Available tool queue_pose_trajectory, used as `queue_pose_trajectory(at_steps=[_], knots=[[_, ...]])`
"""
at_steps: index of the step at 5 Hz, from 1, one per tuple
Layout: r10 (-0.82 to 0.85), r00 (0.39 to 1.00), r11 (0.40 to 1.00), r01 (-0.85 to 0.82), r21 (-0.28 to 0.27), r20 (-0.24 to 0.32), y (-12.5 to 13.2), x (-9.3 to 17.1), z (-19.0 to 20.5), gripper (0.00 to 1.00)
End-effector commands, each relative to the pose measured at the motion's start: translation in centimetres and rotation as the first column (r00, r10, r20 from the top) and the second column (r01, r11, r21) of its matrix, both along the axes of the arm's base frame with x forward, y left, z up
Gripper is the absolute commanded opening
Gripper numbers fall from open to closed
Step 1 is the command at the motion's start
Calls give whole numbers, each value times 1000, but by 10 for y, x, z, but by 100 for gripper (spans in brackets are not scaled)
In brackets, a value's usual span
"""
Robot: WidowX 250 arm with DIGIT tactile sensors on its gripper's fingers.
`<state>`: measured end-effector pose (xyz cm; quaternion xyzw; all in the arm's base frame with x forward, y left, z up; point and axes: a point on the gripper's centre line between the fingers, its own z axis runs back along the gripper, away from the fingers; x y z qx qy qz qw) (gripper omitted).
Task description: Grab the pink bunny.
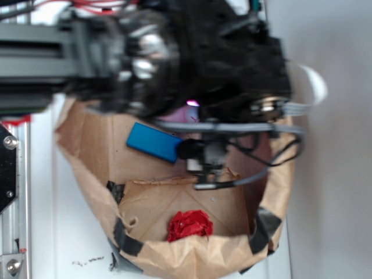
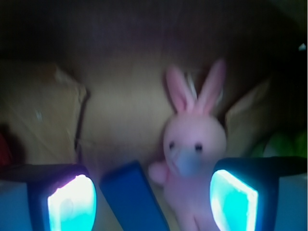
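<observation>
Cardboard bin (image 1: 273, 192) holds pink bunny (image 2: 192, 149), blue block (image 1: 154, 141), red lump (image 1: 190, 225); pincer (image 2: 153, 199) spread.

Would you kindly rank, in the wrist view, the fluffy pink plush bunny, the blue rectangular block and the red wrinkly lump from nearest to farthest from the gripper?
Measured from the gripper, whose jaws stand open:
1. Blue rectangular block and fluffy pink plush bunny: both lie between the fingers, block left of centre, bunny right; too close to call.
2. Red wrinkly lump: a sliver at the far left edge.

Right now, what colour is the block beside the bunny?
Blue. The block shows best in the exterior view, lying in the cardboard bin.
</observation>
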<state>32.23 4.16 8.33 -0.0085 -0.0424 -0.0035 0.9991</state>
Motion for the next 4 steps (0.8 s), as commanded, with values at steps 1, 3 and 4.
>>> queue_pose_trajectory(at_steps=[1,3,4], knots=[[48,992,999,-49,6,118,7,40,16,100],[-26,990,990,6,139,140,31,52,-10,100],[-66,993,982,48,181,93,37,44,-19,100]])
